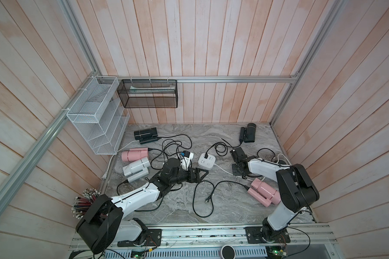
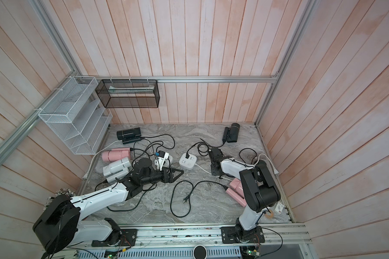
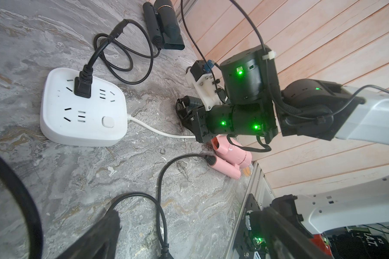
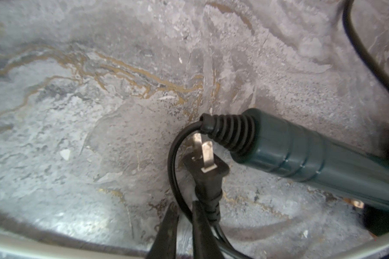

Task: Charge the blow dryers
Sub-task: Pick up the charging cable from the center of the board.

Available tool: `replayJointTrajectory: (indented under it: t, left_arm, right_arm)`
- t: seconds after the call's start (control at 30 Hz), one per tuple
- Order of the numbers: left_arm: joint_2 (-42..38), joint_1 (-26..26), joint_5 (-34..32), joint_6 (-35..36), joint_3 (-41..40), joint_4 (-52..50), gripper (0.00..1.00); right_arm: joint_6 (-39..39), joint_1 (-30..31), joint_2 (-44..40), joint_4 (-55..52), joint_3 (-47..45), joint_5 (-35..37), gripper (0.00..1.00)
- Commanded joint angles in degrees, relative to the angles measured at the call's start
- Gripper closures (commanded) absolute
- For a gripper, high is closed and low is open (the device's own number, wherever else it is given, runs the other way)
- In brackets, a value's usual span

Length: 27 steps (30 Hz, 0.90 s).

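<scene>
Several blow dryers lie on the marble table: black ones at the back left (image 1: 145, 134) and back right (image 1: 248, 132), pink (image 1: 134, 154) and light grey (image 1: 136, 169) at the left, and pink (image 1: 263, 192) at the right. A white power strip (image 1: 206, 162) in the middle has one black plug (image 3: 83, 86) in it. My right gripper (image 4: 185, 224) is slightly open at a black cord just behind a two-prong plug (image 4: 208, 170), next to a dark dryer's handle (image 4: 312, 161). My left gripper (image 1: 202, 173) stands open and holds nothing, just in front of the strip.
A loose plug (image 1: 207, 199) and looping black cords lie across the middle and front. The strip's white cable (image 1: 222, 170) runs toward the right arm. A white wire rack (image 1: 97, 116) and a black mesh basket (image 1: 147, 94) hang at the back left. Pencils (image 1: 85, 201) stand at the front left.
</scene>
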Motion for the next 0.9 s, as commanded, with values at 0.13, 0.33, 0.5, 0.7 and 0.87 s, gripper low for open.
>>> replayJointTrajectory:
  t: [0.13, 0.33, 0.5, 0.7, 0.87]
  left_arm:
    - [-0.56, -0.35, 0.39, 0.66, -0.74, 0.83, 0.0]
    - [-0.28, -0.39, 0.48, 0.61, -0.66, 1.08, 0.0]
    - [-0.2, -0.34, 0.63, 0.61, -0.63, 1.0, 0.0]
    - [-0.16, -0.34, 0.61, 0.68, -0.74, 0.83, 0.0]
    - [-0.44, -0.34, 0.57, 0.68, -0.91, 0.75, 0.0]
  right_arm:
    - [-1.34, -3.17, 1.65, 0.35, 1.08, -7.62, 0.83]
    - [-2.73, -4.93, 2.72, 1.16, 1.76, -15.37, 0.79]
    - [-3.06, -5.34, 3.98, 1.46, 3.63, -16.34, 0.7]
    - [-3.1, -6.23, 5.3, 2.09, 4.89, -18.99, 0.78]
    - [-1.68, -6.6, 6.48, 2.73, 4.97, -16.52, 0.85]
